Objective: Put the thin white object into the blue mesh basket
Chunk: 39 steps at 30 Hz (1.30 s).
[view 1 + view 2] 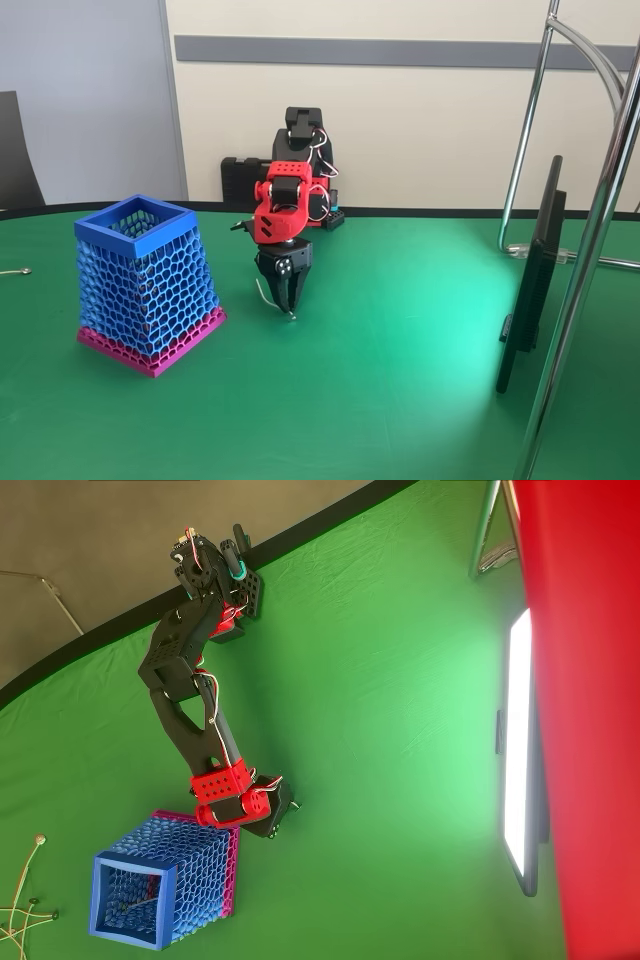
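Note:
The blue mesh basket (pixel 148 283) stands upright on the green table with its pink base down, at the left of the fixed view; in the overhead view the basket's blue square rim (pixel 100 895) faces up at the lower left. My red and black gripper (pixel 289 311) points straight down just right of the basket, its fingers closed to a point close to the table. The thin white object (pixel 264 294) is pinched between them, curving up and to the left of the fingertips. In the overhead view the gripper (pixel 283 817) sits beside the basket's upper right corner.
A dark monitor (pixel 535 270) stands edge-on at the right, with chrome stand poles (pixel 590 250) around it. A thin grey piece (pixel 14 271) lies at the far left table edge, and loose white wires (pixel 22 885) show at the overhead view's lower left.

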{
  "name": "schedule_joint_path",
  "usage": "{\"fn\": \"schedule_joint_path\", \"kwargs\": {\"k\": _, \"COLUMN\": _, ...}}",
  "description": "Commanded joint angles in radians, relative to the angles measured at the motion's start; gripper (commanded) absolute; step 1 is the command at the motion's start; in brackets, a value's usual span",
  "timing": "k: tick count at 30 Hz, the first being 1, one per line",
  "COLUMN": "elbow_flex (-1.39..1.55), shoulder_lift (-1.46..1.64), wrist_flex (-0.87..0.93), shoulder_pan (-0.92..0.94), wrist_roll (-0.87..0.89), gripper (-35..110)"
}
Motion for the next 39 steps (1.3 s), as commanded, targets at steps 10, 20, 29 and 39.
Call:
{"fn": "schedule_joint_path", "kwargs": {"k": 10, "elbow_flex": -0.278, "shoulder_lift": 0.198, "wrist_flex": 0.009, "shoulder_pan": 0.057, "wrist_roll": -0.176, "gripper": 3}}
{"fn": "schedule_joint_path", "kwargs": {"k": 20, "elbow_flex": -0.531, "shoulder_lift": 0.279, "wrist_flex": 0.008, "shoulder_pan": 0.058, "wrist_roll": -0.400, "gripper": 3}}
{"fn": "schedule_joint_path", "kwargs": {"k": 29, "elbow_flex": -0.738, "shoulder_lift": 0.308, "wrist_flex": -0.044, "shoulder_pan": 0.083, "wrist_roll": -0.531, "gripper": 4}}
{"fn": "schedule_joint_path", "kwargs": {"k": 39, "elbow_flex": -0.594, "shoulder_lift": 0.408, "wrist_flex": -0.094, "shoulder_pan": 0.216, "wrist_roll": -0.482, "gripper": 4}}
